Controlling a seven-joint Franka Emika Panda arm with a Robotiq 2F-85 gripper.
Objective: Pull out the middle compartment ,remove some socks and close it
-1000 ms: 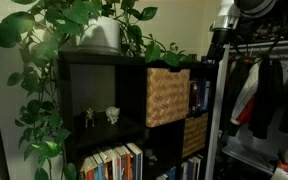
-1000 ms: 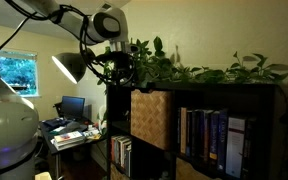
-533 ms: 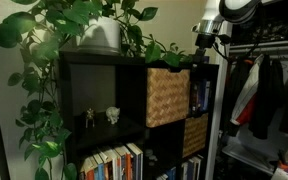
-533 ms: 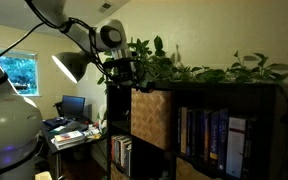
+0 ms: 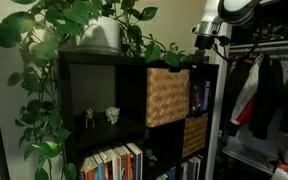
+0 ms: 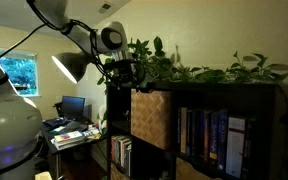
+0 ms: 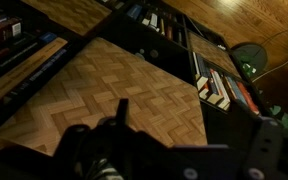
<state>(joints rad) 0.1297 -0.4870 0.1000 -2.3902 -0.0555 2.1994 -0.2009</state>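
The middle compartment, a tan woven wicker basket [image 5: 168,96], sits in an upper cell of the black shelf unit [image 5: 104,95]. It also shows in the other exterior view [image 6: 150,117], and it fills the wrist view [image 7: 114,85]. My gripper [image 5: 206,40] hovers beside the shelf's top corner, above the basket and apart from it. It shows in the other exterior view [image 6: 120,70] too. In the wrist view the dark fingers [image 7: 182,130] stand apart with nothing between them. The socks are out of view.
A smaller, darker woven basket [image 5: 194,135] sits one cell lower. Books [image 6: 206,135] stand next to the wicker basket. Leafy plants [image 5: 94,25] cover the shelf top. Clothes [image 5: 259,90] hang beside the shelf. A desk with a monitor [image 6: 72,108] stands behind.
Since a second ago my arm has come down and in toward the shelf's top corner. Over the last half second it has moved only a little. The basket has not moved.
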